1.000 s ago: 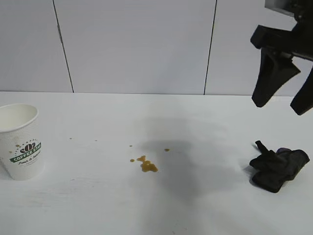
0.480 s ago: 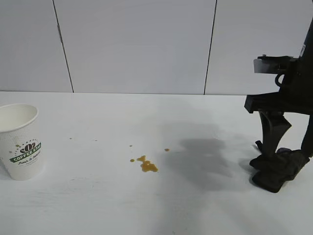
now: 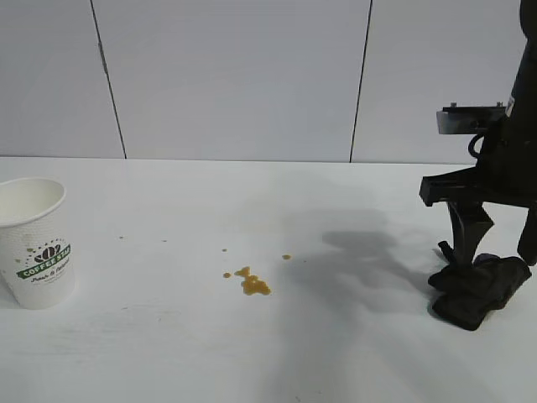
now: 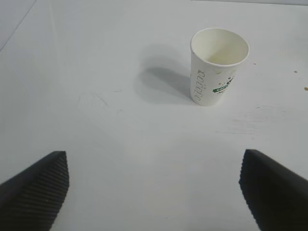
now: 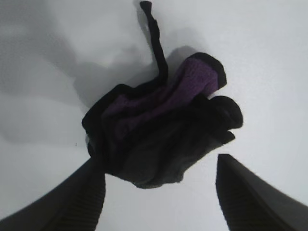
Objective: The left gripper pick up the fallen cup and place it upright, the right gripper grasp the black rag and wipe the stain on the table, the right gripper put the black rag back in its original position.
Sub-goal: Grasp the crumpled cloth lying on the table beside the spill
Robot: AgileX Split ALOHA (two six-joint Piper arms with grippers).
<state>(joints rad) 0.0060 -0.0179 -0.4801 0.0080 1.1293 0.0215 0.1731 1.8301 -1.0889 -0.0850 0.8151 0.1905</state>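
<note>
Lowered since a second ago, right gripper straddles the black rag, fingers apart, rag between them.

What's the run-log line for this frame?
cup: upright | stain: unwiped | right gripper: open, straddling black rag | left gripper: open, off cup

Bright, even light falls from overhead. My arm casts a soft grey shadow on the table. My fingers blur at the wrist views' edges.
</note>
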